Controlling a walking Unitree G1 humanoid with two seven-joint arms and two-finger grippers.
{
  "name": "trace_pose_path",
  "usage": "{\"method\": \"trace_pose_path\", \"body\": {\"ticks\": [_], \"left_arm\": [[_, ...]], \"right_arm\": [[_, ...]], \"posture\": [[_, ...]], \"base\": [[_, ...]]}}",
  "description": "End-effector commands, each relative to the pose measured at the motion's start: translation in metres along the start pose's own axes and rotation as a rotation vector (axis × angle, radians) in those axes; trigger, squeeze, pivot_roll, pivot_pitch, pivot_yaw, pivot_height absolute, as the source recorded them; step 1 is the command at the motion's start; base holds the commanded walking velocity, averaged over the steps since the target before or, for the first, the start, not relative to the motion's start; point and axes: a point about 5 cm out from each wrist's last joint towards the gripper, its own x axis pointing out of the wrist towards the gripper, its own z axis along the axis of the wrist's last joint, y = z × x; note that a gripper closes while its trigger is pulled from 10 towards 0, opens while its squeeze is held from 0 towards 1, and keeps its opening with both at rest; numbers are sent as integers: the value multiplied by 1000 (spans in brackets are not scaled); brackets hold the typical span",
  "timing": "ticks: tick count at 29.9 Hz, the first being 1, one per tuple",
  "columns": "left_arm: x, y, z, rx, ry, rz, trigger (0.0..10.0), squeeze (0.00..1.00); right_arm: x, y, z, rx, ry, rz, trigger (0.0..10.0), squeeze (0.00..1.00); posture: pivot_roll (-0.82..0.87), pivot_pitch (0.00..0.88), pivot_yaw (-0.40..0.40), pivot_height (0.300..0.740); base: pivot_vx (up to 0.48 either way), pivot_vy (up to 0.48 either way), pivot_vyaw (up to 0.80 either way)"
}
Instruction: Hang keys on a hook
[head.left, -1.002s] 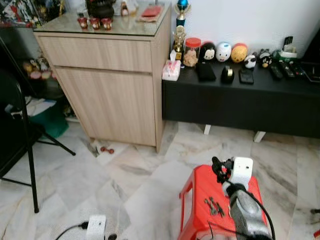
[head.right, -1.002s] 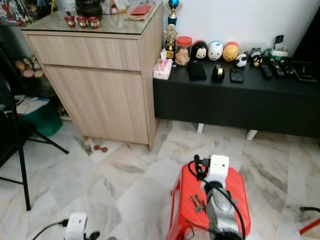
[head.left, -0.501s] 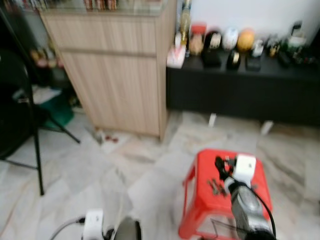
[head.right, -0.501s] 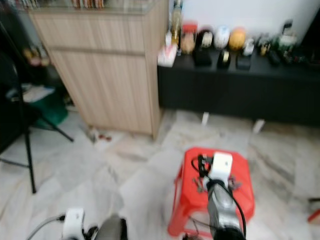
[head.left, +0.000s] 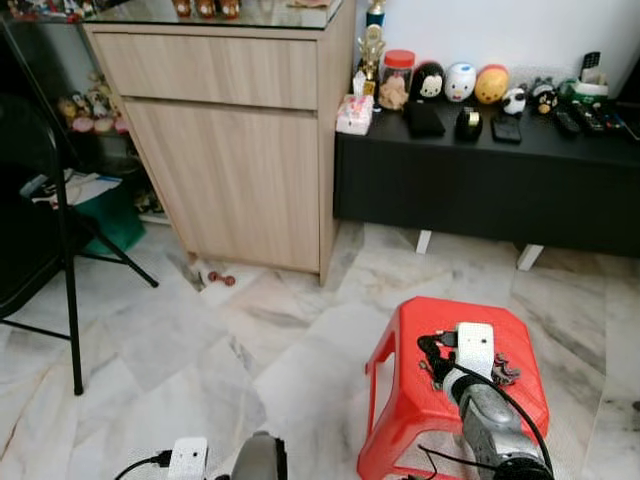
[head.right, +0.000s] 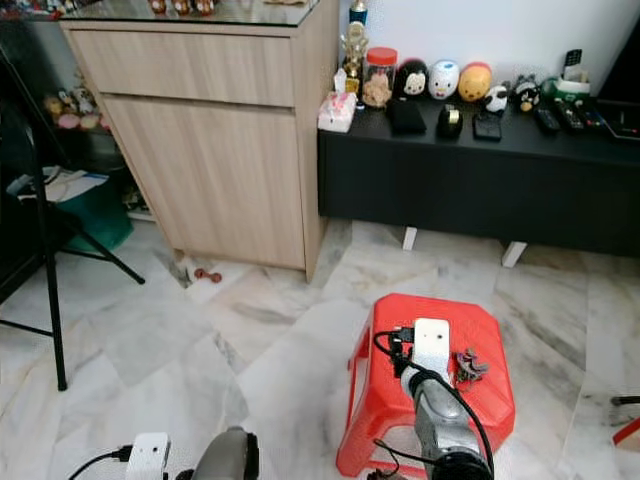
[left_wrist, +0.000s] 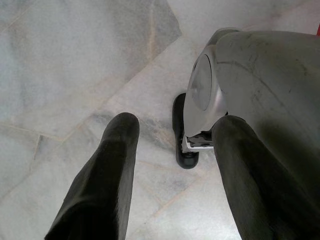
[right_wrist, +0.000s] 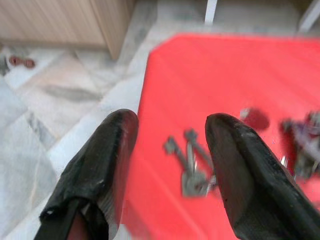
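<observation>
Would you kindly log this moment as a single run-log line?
stage: approach | right gripper: open, over keys on red stool | left gripper: open, idle above floor | keys: not grasped

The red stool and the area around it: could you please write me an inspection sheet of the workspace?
Surface: red stool on the marble floor.
Job's things: keys lie flat on the stool; no hook seen.
Clutter: a second bunch of metal bits on the stool.
Grippers: right gripper open above the keys; left gripper open, hanging over the floor.
Cables: black wire at the right wrist; white box with a black cable on the left arm.
Surroundings: wooden cabinet, black bench with figurines.
</observation>
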Motion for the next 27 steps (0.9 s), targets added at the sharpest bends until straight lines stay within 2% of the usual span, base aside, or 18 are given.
{"method": "trace_pose_path", "body": {"ticks": [1,6,12,25,27], "left_arm": [[0,-4,-5,-7,26,-17,10000,0],[0,-5,-6,-8,30,-22,10000,0],[0,-4,-5,-5,21,-17,10000,0],[1,-6,-1,-2,11,-20,10000,0],[1,-7,0,-1,6,-22,10000,0]], "right_arm": [[1,-1,-1,-16,25,9,10000,0],[-1,1,-9,-120,45,34,10000,0],[-2,-3,-13,-58,70,-1,10000,0],[-2,-5,-18,-47,92,-24,10000,0],[-2,-4,-19,-23,92,-27,10000,0]], "posture": [[77,70,-11,642],[73,71,-10,642],[78,71,-12,642],[75,56,-13,642],[79,56,-15,642]], "base": [[0,0,0],[0,0,0],[0,0,0],[265,0,0],[285,0,0]]}}
